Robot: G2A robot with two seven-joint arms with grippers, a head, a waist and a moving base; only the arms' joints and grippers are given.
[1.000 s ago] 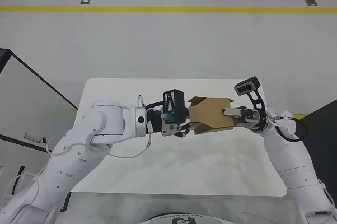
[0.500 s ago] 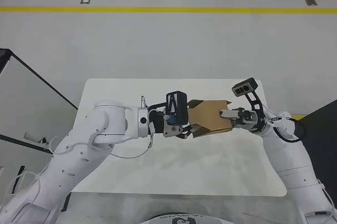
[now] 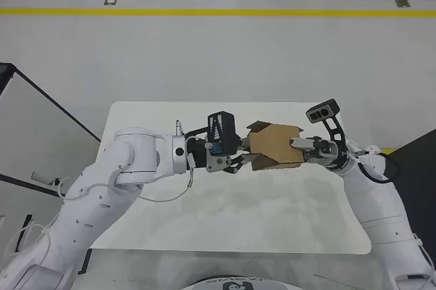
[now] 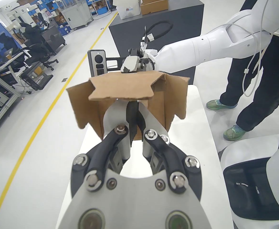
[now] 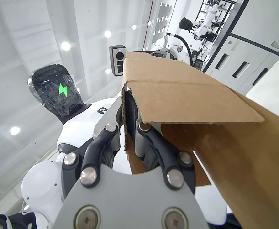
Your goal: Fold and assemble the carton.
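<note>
A brown carton (image 3: 277,145) is held in the air over the white table (image 3: 203,217), between both grippers. My right gripper (image 3: 299,144) is shut on one wall of the carton (image 5: 192,101), with cardboard pinched between its pads. Opposite it, my left gripper (image 3: 241,154) is at the carton's open end with its fingers (image 4: 120,115) pressed together. Its tips sit just under a flap that sticks out above the opening (image 4: 122,89). Side flaps stick out on both sides of that end. Whether the left tips pinch any cardboard is hidden.
The table's surface around and below the carton is bare. A black-framed panel (image 3: 8,109) stands off the table's left side, and a dark cabinet (image 3: 429,156) stands off its right side. A yellow floor line (image 3: 218,12) runs beyond the far edge.
The left gripper pushed toward the carton, then drew back a little. The carton and right gripper shifted slightly toward the far side. Both grips look unchanged.
</note>
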